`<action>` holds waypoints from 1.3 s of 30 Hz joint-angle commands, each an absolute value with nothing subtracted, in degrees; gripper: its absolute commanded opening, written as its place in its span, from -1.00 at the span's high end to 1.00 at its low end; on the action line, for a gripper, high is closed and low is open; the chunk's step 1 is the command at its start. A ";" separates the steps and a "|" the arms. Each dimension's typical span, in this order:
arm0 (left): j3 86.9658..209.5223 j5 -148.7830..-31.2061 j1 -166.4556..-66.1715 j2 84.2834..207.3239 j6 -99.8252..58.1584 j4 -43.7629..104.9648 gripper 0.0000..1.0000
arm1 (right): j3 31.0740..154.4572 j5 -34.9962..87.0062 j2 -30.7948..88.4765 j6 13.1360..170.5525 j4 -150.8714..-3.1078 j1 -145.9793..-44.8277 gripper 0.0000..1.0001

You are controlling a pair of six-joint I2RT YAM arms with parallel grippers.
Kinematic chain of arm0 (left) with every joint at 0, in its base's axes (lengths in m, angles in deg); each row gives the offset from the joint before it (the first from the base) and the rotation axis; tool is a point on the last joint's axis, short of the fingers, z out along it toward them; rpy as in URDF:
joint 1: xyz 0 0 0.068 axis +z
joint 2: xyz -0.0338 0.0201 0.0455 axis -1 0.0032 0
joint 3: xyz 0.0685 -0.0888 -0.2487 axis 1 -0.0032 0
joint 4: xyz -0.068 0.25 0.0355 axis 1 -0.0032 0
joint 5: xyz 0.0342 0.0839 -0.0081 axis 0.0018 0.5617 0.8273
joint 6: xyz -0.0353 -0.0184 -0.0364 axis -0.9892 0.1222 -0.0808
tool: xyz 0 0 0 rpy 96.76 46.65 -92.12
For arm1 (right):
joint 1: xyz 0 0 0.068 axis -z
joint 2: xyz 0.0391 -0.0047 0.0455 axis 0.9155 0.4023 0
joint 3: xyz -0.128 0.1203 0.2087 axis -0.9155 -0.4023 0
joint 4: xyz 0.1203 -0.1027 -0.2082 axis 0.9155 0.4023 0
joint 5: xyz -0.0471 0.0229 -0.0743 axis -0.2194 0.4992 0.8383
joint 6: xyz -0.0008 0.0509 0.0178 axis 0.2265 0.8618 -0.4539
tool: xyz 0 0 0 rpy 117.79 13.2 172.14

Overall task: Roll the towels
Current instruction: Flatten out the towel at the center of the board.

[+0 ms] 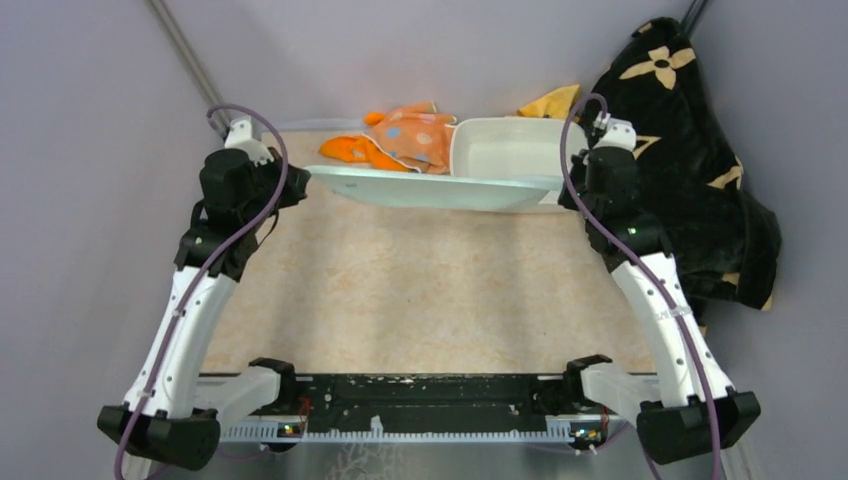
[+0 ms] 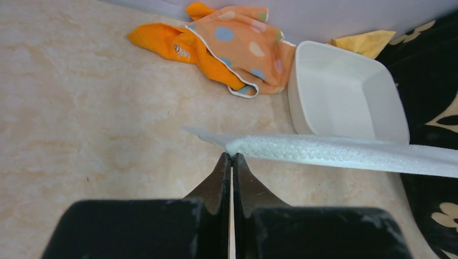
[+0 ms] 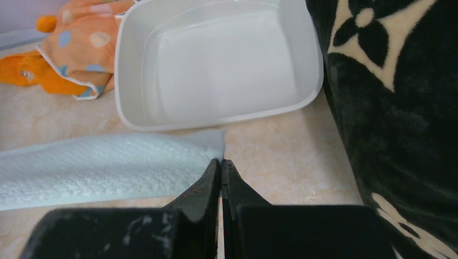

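The pale mint green towel [image 1: 440,187] hangs stretched flat in the air between my two grippers, above the table's far half. My left gripper [image 1: 300,180] is shut on its left corner, seen in the left wrist view [image 2: 232,155] with the towel [image 2: 345,152] running right. My right gripper [image 1: 568,190] is shut on its right corner, seen in the right wrist view [image 3: 221,161] with the towel [image 3: 102,168] running left. The plain orange towel [image 1: 350,150] and the polka-dot towel [image 1: 420,135] lie crumpled together at the back.
A white plastic bin [image 1: 510,145] stands at the back right, empty inside [image 3: 221,59]. A big black blanket with tan flowers [image 1: 690,150] is heaped at the right wall. A yellow cloth [image 1: 553,102] peeks out behind the bin.
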State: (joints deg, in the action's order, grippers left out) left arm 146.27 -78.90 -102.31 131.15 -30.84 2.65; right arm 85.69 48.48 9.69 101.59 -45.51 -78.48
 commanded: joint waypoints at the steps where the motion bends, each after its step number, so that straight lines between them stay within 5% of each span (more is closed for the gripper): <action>1: 143.58 -79.37 -101.89 123.87 -29.58 0.25 1.00 | 86.45 46.78 2.13 98.63 -41.05 -78.28 1.00; 15: 137.04 -87.90 -101.94 107.31 -39.67 -21.17 1.00 | 86.99 37.71 -9.20 104.92 -16.24 -78.27 1.00; 20: 132.05 -90.97 -101.99 113.02 -39.89 -17.26 1.00 | 81.62 39.55 -4.01 107.26 -19.95 -78.29 1.00; 28: 117.46 -87.63 -101.24 127.34 -39.53 9.60 1.00 | 69.52 45.32 11.24 109.67 -42.98 -77.82 1.00; 39: 126.40 -92.01 -96.50 153.72 -35.87 20.77 1.00 | 75.58 41.44 31.77 107.92 -57.98 -72.05 1.00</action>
